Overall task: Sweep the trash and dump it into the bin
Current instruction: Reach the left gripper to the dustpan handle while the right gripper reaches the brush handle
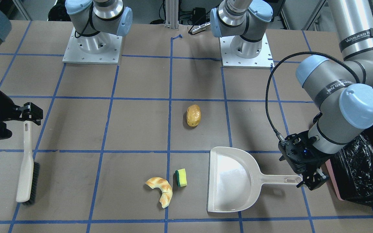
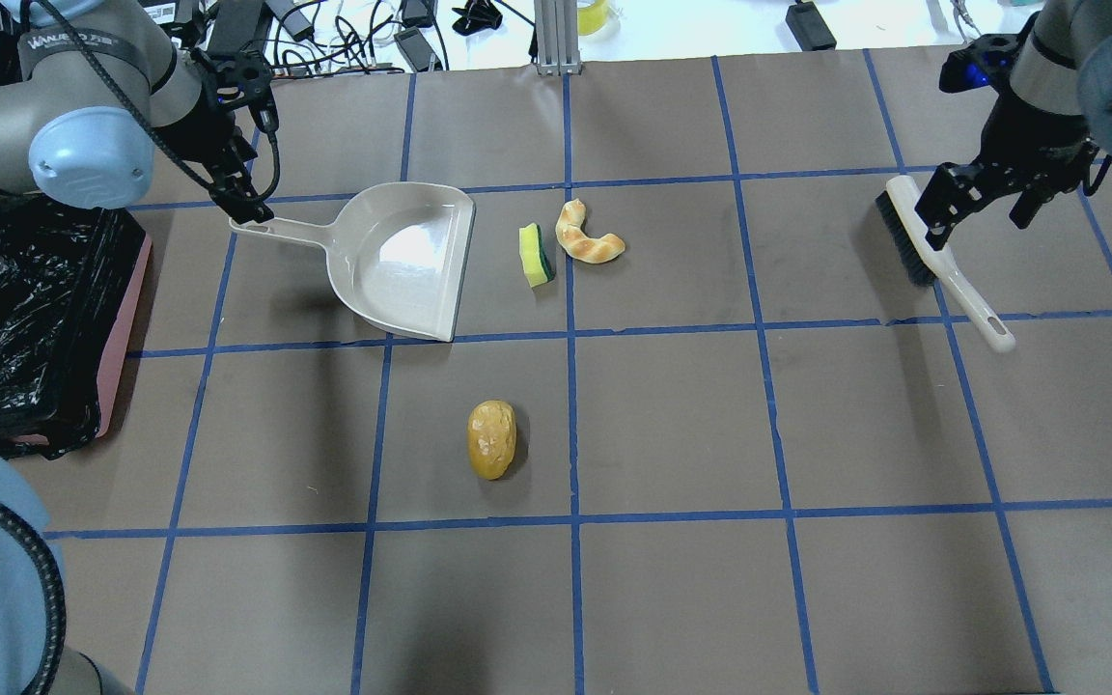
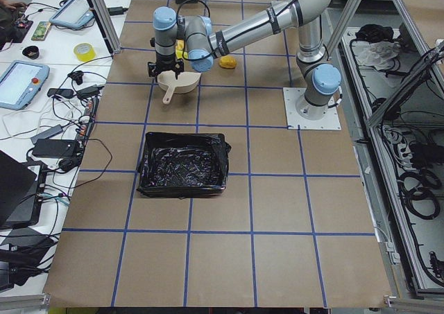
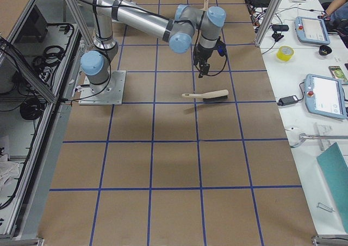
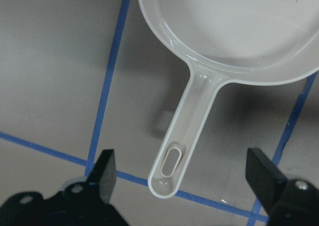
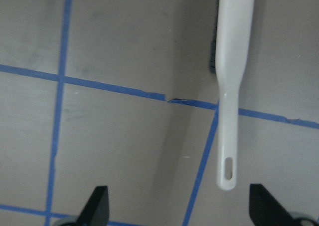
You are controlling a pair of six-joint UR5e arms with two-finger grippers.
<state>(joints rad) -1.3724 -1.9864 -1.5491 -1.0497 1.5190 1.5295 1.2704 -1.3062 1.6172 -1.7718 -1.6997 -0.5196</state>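
The trash lies on the brown table: a potato-like lump (image 2: 491, 439), a croissant-like piece (image 2: 590, 239) and a yellow sponge with a green side (image 2: 536, 255). The cream-white dustpan (image 2: 402, 256) lies flat beside the sponge. My left gripper (image 5: 182, 173) is open and hovers over the end of the dustpan's handle, with a finger on each side. It also shows in the front view (image 1: 312, 183). My right gripper (image 6: 179, 206) is open above the handle of a white brush (image 2: 942, 256) with black bristles. The bin (image 2: 25, 309), pink with a black bag, stands at my far left.
Blue tape lines divide the table into squares. The two arm bases (image 1: 92, 45) stand at my edge of the table. Cables and devices (image 2: 344, 29) lie beyond the far edge. The potato-like lump lies alone near the table's middle.
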